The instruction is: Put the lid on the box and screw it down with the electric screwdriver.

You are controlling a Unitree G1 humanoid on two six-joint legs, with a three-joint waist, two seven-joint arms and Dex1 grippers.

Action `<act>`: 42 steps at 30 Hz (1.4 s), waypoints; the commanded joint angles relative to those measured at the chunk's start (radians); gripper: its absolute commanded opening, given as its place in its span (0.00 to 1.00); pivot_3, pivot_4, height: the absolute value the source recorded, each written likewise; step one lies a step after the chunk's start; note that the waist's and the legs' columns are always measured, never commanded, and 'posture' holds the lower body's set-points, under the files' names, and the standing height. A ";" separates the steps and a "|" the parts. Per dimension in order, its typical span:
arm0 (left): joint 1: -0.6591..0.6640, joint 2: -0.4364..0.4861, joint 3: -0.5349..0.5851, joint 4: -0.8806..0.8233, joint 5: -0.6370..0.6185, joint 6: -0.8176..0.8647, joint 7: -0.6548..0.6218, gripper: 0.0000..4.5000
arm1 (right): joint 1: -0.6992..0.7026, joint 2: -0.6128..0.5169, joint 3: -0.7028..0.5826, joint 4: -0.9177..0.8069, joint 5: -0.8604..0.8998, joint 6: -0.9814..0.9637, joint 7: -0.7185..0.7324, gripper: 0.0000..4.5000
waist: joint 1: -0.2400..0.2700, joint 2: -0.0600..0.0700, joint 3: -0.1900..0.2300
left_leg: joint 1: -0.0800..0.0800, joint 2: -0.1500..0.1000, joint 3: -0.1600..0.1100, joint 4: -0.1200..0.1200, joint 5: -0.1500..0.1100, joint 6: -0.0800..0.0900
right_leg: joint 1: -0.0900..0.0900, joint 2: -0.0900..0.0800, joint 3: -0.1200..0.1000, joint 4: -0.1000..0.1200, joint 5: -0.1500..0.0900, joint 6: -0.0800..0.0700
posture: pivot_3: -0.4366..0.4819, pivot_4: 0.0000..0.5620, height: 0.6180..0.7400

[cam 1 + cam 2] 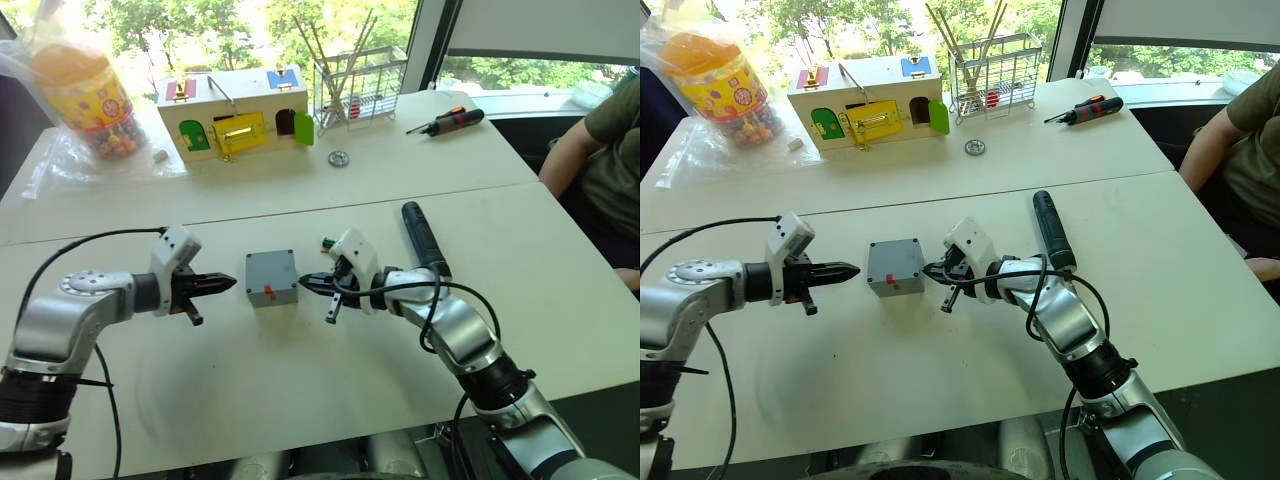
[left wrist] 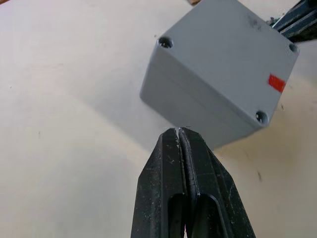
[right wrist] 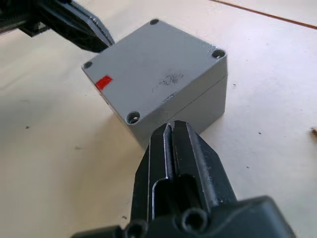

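Observation:
The grey box [image 1: 272, 285] stands mid-table with the lid [image 3: 153, 69] sitting flat on top of it; a seam runs below the lid, which has a small red mark at one edge. My left gripper [image 1: 230, 284] is shut and points at the box's left side, a finger's width away. On the opposite side, my right gripper [image 1: 303, 283] is also shut, its tips at the box's right wall. The black electric screwdriver [image 1: 424, 238] lies on the table behind my right forearm.
At the back stand a wooden latch box [image 1: 235, 115], a wire basket [image 1: 358, 88], a candy jar in a plastic bag [image 1: 88, 90] and an orange-and-black hand screwdriver [image 1: 447, 122]. A small metal disc [image 1: 339, 158] lies nearby. A person's arm [image 1: 590, 150] is at the right edge.

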 commanded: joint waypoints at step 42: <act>0.005 0.025 -0.178 -0.362 -0.092 -0.029 0.002 0.00 | 0.223 -0.152 -0.179 0.036 0.084 -0.251 0.060 0.52 | 0.001 0.002 0.004 | -0.001 0.000 0.001 0.000 0.000 0.001 | 0.004 -0.001 0.001 -0.001 0.000 0.000 | 0.48 0.27 1.00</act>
